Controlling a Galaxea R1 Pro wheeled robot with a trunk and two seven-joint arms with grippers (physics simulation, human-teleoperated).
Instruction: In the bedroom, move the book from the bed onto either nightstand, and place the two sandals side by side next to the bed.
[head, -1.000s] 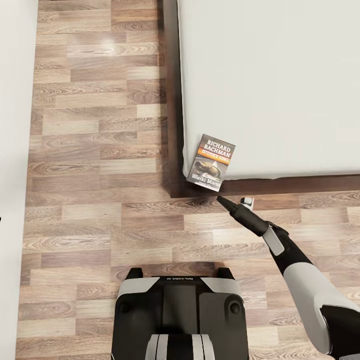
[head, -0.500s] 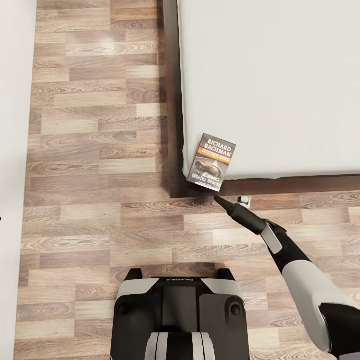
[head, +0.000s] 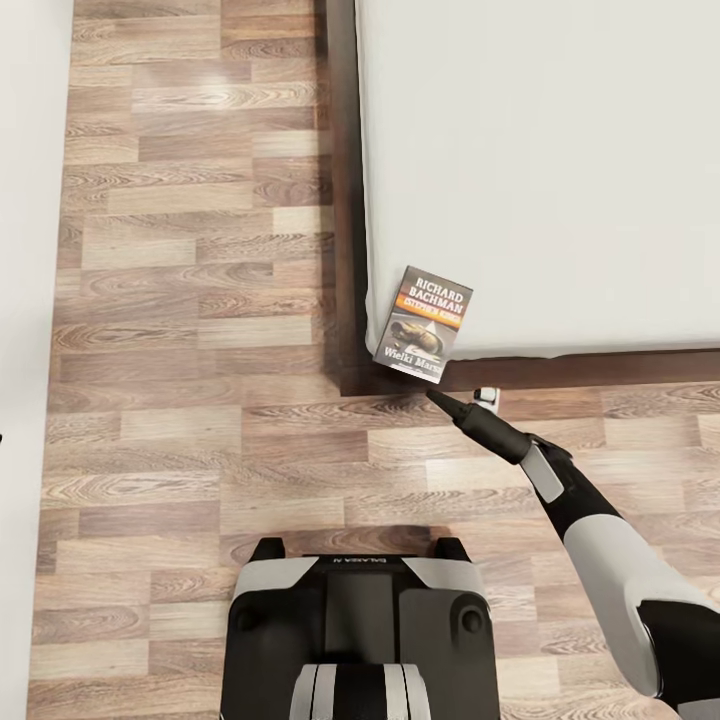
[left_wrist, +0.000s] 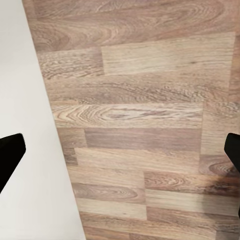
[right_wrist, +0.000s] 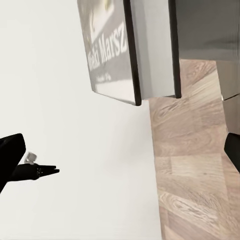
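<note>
Since a second ago the right hand (head: 462, 398) has crept closer to the bed's near corner, its dark fingertip now just short of the book. From the left: a white wall (head: 25, 300), then mixed-tone wood plank floor (head: 200, 300), then the large low bed (head: 560, 150) with light grey mattress and dark brown frame. The thick dark grey hardcover book (head: 423, 323) lies at the mattress's near left corner, overhanging the edge. Both the left hand (left_wrist: 120, 150) and right hand are spread open, empty.
</note>
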